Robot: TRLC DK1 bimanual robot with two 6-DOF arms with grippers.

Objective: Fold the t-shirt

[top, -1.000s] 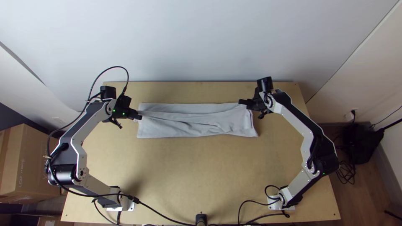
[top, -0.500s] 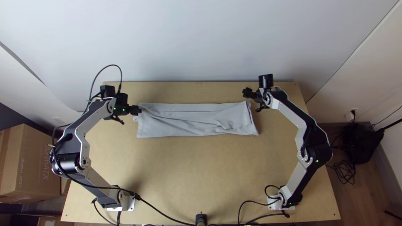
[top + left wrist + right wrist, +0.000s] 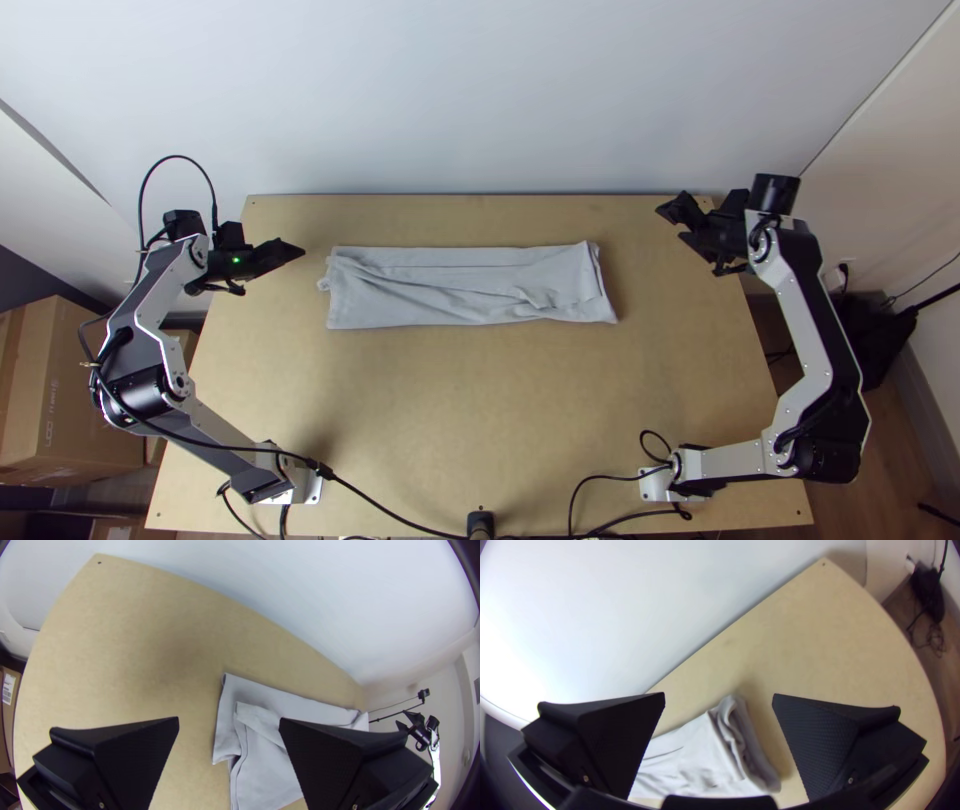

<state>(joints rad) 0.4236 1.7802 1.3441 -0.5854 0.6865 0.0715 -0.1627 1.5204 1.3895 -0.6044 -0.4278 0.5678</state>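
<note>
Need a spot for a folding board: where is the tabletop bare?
Widest patch: the wood between the near edge of the t-shirt and the arm bases. A narrower strip lies beyond the shirt, before its far edge. Crowded: near edge, with bases and cables.

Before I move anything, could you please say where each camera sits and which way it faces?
Top view: high over the near edge of the table, looking steeply down; left arm and right arm show.
Left wrist view: on that arm's wrist, facing t-shirt and wall; open left pincer shows.
Right wrist view: on that arm's wrist, facing t-shirt and wall; open right pincer shows.
Both wrist views share t-shirt, table and wall.
</note>
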